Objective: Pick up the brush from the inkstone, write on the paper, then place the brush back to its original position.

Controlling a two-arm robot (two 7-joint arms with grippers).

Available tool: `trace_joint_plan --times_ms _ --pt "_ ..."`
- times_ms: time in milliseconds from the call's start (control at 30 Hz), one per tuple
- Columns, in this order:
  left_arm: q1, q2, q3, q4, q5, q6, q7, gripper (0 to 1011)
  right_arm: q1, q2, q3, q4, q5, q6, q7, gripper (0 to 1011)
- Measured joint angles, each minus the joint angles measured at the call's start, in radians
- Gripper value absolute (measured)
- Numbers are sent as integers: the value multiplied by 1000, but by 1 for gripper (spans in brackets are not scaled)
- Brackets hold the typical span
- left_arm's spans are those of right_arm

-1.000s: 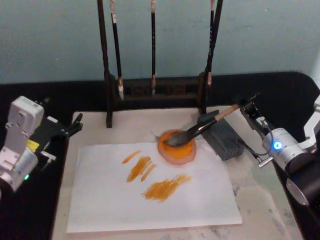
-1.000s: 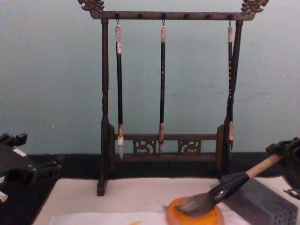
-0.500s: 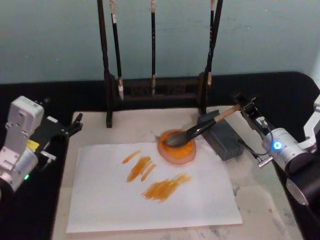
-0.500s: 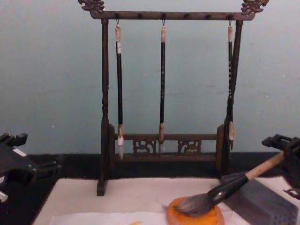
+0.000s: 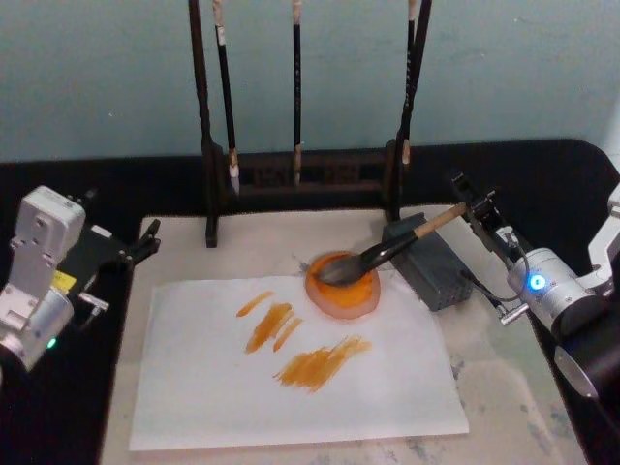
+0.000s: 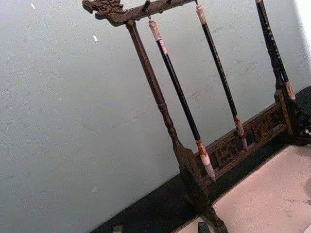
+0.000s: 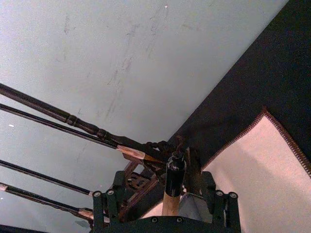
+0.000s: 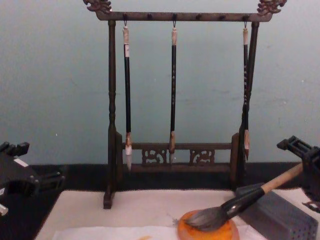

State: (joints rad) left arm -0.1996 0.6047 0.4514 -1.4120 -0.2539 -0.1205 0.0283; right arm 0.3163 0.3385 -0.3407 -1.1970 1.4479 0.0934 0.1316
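The brush lies with its dark tuft in the round orange inkstone and its shaft leaning on the grey block. My right gripper is open at the brush's far end. Its fingers stand apart on either side of the black end cap without pressing it. The chest view shows the brush slanting up from the inkstone toward that gripper. Several orange strokes mark the white paper. At the table's left edge my left gripper is parked, open.
A dark wooden rack with three slim hanging brushes stands behind the paper, close to the inkstone. The cream mat lies under everything, with bare room at its front right. Black cloth rims the table.
My right gripper's fingers have spread apart and let go of the brush's end. The brush stays resting on the inkstone and grey block. The left arm has not moved.
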Motion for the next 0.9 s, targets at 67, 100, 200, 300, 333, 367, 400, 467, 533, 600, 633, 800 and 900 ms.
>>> trace_joint_plan --times_ms 67,100,200,300,333,367,400,467,533,600,633,800,900 --pt "0 0 0 0 0 0 0 1001 0 0 0 0 0 0 0 1000" --pt "0 0 0 0 0 0 0 1001 0 0 0 0 0 0 0 1000" --pt "0 0 0 0 0 0 0 1001 -3 5 -5 -11 -5 -6 -1 1000" --pt "0 0 0 0 0 0 0 1001 -11 12 -12 -34 -12 -14 -5 1000" --pt "0 0 0 0 0 0 0 1001 -13 13 -13 -39 -12 -16 -6 1000" --pt "0 0 0 0 0 0 0 1001 -18 16 -14 -50 -13 -19 -11 1000" --pt "0 0 0 0 0 0 0 1001 -21 17 -15 -57 -13 -22 -14 1000" --pt "0 0 0 0 0 0 0 1001 -32 21 -15 -76 -13 -30 -25 1000" --pt "0 0 0 0 0 0 0 1001 -44 25 -15 -97 -12 -37 -39 1000" --pt "0 0 0 0 0 0 0 1001 -53 28 -13 -111 -11 -42 -49 1000" --pt "0 0 0 0 0 0 0 1001 -58 29 -12 -118 -10 -45 -55 1000" --pt "0 0 0 0 0 0 0 1001 -93 43 -8 -163 2 -56 -89 1000" --pt "0 0 0 0 0 0 0 1001 -114 54 -7 -191 6 -63 -105 1000"
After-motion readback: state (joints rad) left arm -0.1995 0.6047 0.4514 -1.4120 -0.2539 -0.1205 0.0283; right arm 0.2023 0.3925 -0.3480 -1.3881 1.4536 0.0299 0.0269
